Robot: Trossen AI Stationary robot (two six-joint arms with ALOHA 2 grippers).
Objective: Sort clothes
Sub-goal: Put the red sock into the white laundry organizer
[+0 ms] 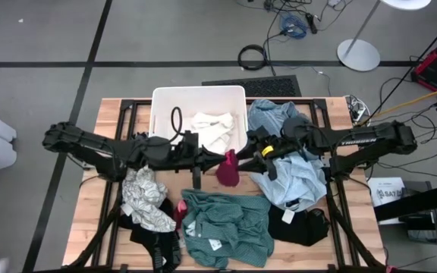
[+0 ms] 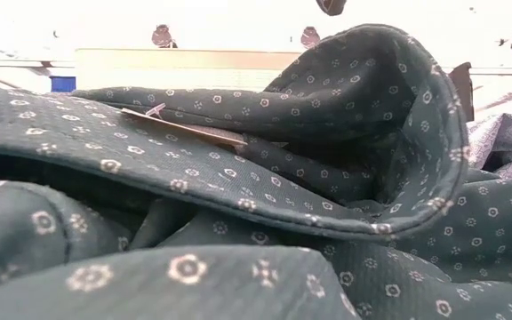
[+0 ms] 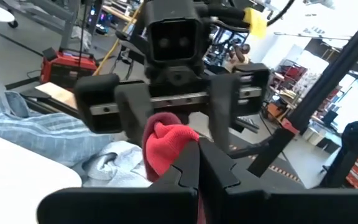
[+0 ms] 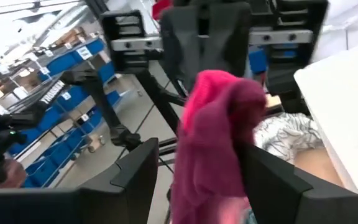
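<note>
Left claw [image 1: 220, 159] clamps the dark red garment [image 1: 228, 168] at its top, long axis hanging straight down over tabletop [image 1: 89, 212] center; right claw [image 1: 258, 154] open beside it.

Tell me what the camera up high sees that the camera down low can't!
Only the high view shows the dark red garment hanging between the two arms, the left claw shut on it, the open right claw beside it, and the light blue, black and white-grey patterned clothes. Only the low view shows the small flower print up close. Both show the white bin and the teal-green garment.
</note>
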